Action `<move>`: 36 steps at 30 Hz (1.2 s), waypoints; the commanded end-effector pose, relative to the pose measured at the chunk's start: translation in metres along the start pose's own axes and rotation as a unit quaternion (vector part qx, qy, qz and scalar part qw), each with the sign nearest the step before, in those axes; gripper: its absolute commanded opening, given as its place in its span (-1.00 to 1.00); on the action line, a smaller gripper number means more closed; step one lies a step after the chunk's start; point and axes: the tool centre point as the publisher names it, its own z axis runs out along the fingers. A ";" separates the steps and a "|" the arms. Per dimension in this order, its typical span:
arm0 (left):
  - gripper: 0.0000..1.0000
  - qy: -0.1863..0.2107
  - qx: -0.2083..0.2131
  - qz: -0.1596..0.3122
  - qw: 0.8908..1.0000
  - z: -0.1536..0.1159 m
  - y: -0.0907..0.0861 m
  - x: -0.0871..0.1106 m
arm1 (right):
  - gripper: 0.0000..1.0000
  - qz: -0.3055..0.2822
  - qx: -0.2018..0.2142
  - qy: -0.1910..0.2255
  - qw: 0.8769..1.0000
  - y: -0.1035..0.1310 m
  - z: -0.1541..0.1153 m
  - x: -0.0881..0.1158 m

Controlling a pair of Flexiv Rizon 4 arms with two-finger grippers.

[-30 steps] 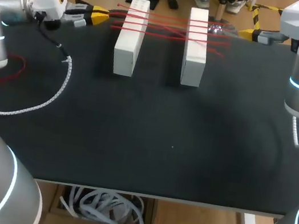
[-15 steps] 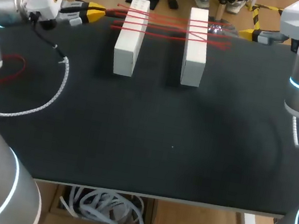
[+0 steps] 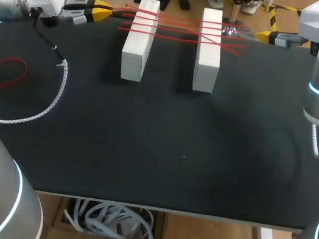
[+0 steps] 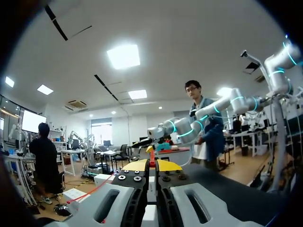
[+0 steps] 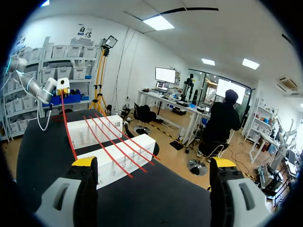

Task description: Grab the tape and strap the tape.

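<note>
Table (image 3: 183,161): black top; its widest bare stretch lies on the near side of the left block (image 3: 138,41).
White cable (image 3: 61,87): coiled, curving over the table to the near left of the left block, well apart from it.
Red loop (image 3: 21,78): a thin red loop lying flat on the table, farther left of the left block than the cable.
Left block: a long white bar lying flat, its length running near to far. In the right wrist view the left block (image 5: 92,132) is the farther of the two bars.
Right block (image 3: 208,51): the same kind of bar, parallel to the left block and on its right, with a gap between them. In the right wrist view the right block (image 5: 118,163) is the closer bar.
Red tape (image 3: 178,29): several thin strands stretched over the far half of the left block and on across the right block, some crossing one another. The right wrist view shows the red tape (image 5: 111,149) running slantwise over both tops.
Left gripper (image 3: 104,11): near the left block's far end, on its left, in line with the strands. Its yellow tips are pressed together and pinch the red tape. In its own view the left gripper (image 4: 152,165) has the red tape (image 4: 152,156) standing up out of the seam between the fingers.
Right gripper (image 3: 262,35): at the table's far edge, well to the right of the left block and past the right block. Its fingers are spread wide and hold nothing. In its own view the right gripper (image 5: 154,163) has both blocks ahead of it.
</note>
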 end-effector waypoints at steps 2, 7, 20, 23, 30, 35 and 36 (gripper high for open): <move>-1.00 0.004 0.001 -0.001 1.000 -0.001 0.001 -0.002 | 1.00 0.000 0.000 0.000 1.000 0.000 0.000 0.000; -1.00 0.004 0.001 -0.001 1.000 -0.001 0.001 -0.002 | 1.00 0.000 0.000 0.000 1.000 0.000 0.000 0.000; -1.00 0.019 0.069 0.004 0.997 0.017 -0.031 0.014 | 1.00 0.000 0.000 0.000 1.000 0.000 0.000 0.000; -1.00 0.015 0.075 0.005 0.997 0.021 -0.042 0.018 | 1.00 0.000 0.000 0.000 1.000 0.000 0.000 0.000; -1.00 0.021 0.114 0.020 0.993 0.031 -0.068 0.023 | 1.00 0.000 0.000 0.000 1.000 0.000 0.000 0.000; -1.00 0.028 0.108 0.033 0.993 0.037 -0.088 0.020 | 1.00 0.000 0.000 0.000 1.000 0.000 0.000 0.000; -1.00 0.031 0.119 0.036 0.992 0.040 -0.092 0.020 | 1.00 0.000 0.000 0.000 1.000 0.000 0.000 0.000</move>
